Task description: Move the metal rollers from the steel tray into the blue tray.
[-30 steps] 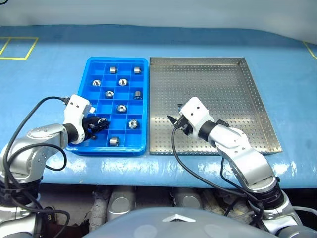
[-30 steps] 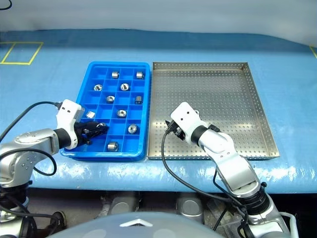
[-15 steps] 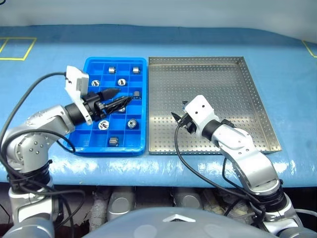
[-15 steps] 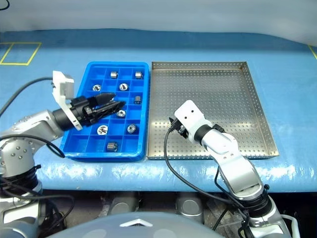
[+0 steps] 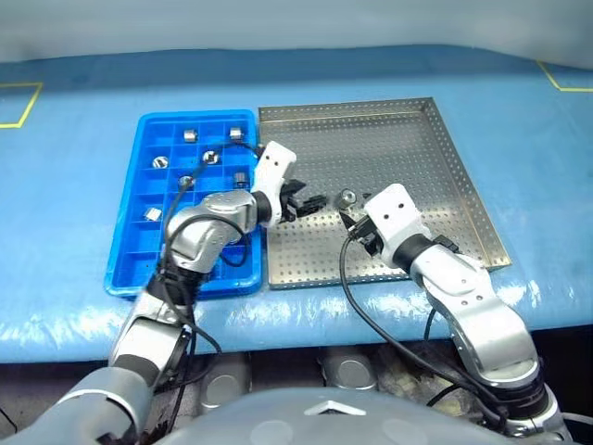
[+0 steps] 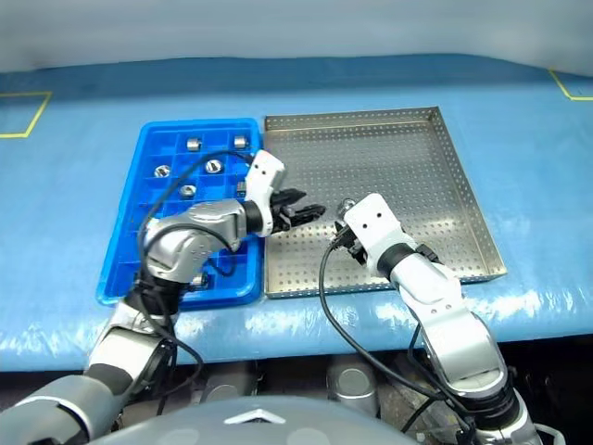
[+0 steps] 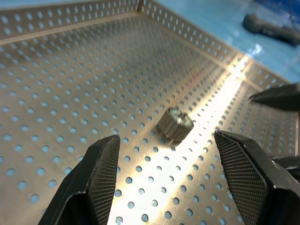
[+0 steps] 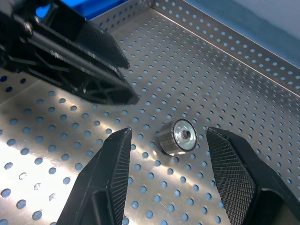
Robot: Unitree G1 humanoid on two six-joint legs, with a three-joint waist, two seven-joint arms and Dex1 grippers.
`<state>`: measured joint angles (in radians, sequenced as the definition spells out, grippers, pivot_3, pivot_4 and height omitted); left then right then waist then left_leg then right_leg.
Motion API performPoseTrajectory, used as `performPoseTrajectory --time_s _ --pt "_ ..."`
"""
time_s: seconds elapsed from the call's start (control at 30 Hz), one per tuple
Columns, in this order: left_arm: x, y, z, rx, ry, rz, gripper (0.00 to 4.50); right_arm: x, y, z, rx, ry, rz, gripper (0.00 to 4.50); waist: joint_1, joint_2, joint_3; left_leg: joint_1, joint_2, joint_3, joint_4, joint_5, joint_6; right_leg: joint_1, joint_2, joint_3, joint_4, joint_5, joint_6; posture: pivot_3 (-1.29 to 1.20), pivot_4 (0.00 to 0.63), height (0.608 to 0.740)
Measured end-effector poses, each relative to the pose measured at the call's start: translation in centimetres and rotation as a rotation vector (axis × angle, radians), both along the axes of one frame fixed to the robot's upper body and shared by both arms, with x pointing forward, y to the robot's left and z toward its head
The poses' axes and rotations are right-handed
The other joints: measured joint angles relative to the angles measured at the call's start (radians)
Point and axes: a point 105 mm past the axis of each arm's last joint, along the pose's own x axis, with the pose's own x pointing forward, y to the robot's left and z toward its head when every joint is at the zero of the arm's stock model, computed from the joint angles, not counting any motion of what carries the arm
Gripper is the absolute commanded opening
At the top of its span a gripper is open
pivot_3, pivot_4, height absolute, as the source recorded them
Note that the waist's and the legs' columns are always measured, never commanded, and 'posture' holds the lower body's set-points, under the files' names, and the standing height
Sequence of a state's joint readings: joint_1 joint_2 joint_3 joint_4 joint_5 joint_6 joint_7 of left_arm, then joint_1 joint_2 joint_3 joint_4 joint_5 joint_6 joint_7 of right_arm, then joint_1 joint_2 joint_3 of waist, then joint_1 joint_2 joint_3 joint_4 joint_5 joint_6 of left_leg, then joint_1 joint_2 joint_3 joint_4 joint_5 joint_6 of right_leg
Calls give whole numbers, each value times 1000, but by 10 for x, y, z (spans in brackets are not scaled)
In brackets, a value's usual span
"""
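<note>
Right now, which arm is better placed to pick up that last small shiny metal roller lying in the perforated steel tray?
Probably the right: its end effector already frames the small shiny metal roller, fingers open either side. The left end effector is open too, but reaches across from the blue compartment tray.

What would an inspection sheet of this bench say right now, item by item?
Surface: blue-covered table, yellow tape marks at the far corners.
Job's things: one metal roller left lying in the steel tray; several rollers sit in compartments of the blue tray.
Clutter: a dark object on the table, off to the right of the steel tray.
Grippers: left gripper and right gripper, jaws open, each aimed at the lone roller from opposite sides, neither touching it.
Cables: black cable looping along the right arm, another on the left.
Surroundings: pale wall behind the table.
</note>
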<state>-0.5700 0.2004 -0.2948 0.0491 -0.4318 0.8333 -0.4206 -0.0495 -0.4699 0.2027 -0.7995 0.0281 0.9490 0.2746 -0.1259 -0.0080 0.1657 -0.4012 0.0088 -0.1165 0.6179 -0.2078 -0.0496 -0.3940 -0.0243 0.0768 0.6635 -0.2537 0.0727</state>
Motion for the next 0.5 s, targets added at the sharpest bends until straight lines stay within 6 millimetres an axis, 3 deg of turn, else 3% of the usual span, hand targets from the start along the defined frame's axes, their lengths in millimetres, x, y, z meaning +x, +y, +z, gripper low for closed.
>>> performPoseTrajectory --time_s 0.27,0.5 --pt "19 -16 -29 105 0 -1 3509 -6 -7 -1 -1 -1 -55 2660 -63 0 0 0 0 1 0 0 1 0 0 2 0 0 1 -327 150 740" --pt "26 -26 -33 97 -15 -12 3509 -9 -9 -3 5 0 -79 2660 -92 2 -1 0 -1 1 4 -1 1 2 0 2 0 1 4 -343 150 740"
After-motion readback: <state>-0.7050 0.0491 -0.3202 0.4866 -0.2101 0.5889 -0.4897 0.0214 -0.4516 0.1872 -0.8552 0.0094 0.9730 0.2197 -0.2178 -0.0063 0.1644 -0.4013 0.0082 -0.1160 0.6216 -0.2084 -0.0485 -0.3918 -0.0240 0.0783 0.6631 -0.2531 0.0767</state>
